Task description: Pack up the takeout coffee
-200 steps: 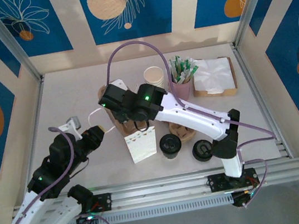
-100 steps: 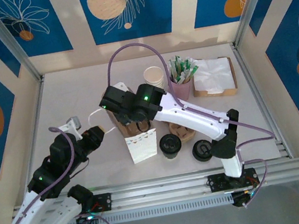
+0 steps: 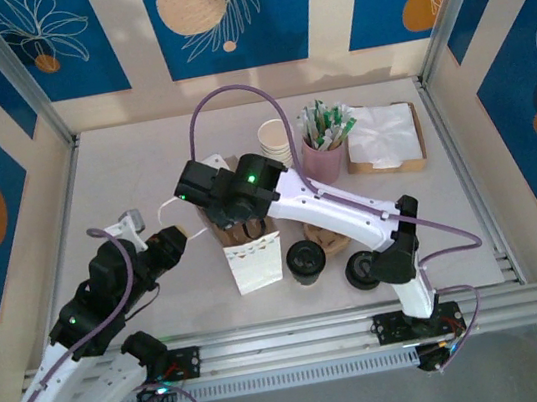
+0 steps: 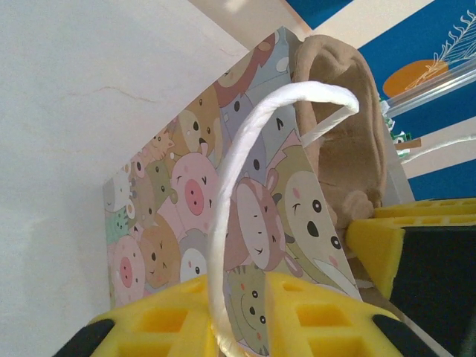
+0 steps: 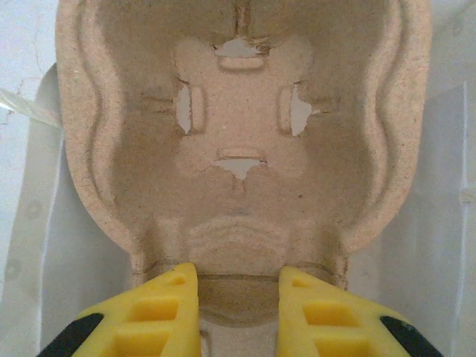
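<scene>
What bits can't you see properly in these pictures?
Top view: pulp carrier, mostly under the right arm.
Top view: loose black lid, partly behind the right arm.
Left wrist view: cartoon bag, partly behind the left gripper holding its handle.
Right wrist view: right gripper, whether it grips is unclear.

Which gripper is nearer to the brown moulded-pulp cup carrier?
Right. The right gripper grips the carrier's near edge; the left gripper holds the cartoon paper bag's white handle beside it.

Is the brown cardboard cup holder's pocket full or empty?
Empty: the pocket of the brown moulded-pulp cup holder shows a bare bottom, no cup inside.
</scene>
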